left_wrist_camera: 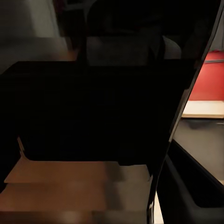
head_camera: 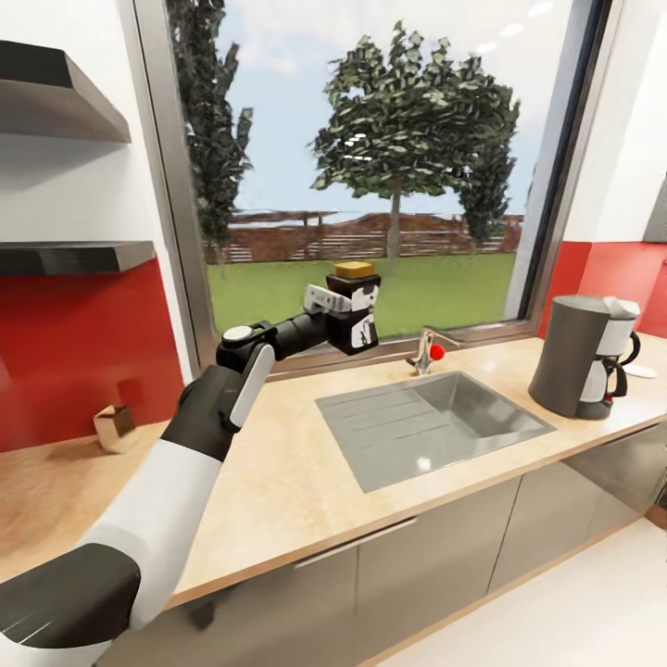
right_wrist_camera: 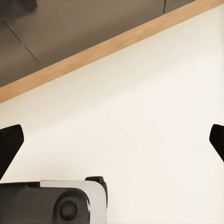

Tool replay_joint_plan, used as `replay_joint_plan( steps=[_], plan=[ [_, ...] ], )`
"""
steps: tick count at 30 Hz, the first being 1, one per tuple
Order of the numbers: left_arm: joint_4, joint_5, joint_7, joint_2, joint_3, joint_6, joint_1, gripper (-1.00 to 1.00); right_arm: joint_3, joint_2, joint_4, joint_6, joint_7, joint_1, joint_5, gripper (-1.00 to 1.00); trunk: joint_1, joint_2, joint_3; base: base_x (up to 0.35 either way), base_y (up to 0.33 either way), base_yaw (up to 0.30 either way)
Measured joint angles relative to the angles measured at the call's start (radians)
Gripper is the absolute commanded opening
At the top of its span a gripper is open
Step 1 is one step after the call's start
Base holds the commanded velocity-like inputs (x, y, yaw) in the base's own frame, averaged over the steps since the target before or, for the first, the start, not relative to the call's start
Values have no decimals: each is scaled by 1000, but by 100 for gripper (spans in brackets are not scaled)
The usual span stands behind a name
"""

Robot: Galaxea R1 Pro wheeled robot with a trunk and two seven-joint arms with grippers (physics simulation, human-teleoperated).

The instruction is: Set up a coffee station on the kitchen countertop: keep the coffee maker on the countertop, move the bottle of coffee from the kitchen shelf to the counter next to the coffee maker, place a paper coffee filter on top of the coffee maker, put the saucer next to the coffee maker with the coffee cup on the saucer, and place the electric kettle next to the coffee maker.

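Above the bench: bottle of coffee clamped in left jaws.
Handling: rigid, probably slick; grip mid-body.
Right jaws: apart.

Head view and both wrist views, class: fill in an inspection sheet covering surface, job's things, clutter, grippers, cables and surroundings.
Surface: countertop with inset sink.
Job's things: bottle of coffee held up in the left gripper; coffee maker standing right of the sink.
Clutter: small brown box near the red wall.
Grippers: left shut on the bottle; right gripper open, over floor.
Cables: nothing seen.
Surroundings: window, wall shelves.
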Motion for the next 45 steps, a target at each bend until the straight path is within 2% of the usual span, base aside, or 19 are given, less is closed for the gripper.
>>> replay_joint_plan(
  steps=[7,17,27,45],
  plan=[
    [1,0,0,0,0,1,0,-100,0,0,0,0,1,0,0,100,0,0,0,117,-190,-15],
    [2,0,0,0,0,1,0,-100,1,0,0,0,1,0,0,100,0,0,0,16,-38,-160],
    [13,0,0,0,-1,3,0,-100,0,0,0,0,2,0,0,100,0,0,0,0,-256,-18],
    [12,-1,0,-1,-2,3,0,-100,1,0,0,0,2,0,0,100,0,0,0,0,-25,-227]
  ],
)
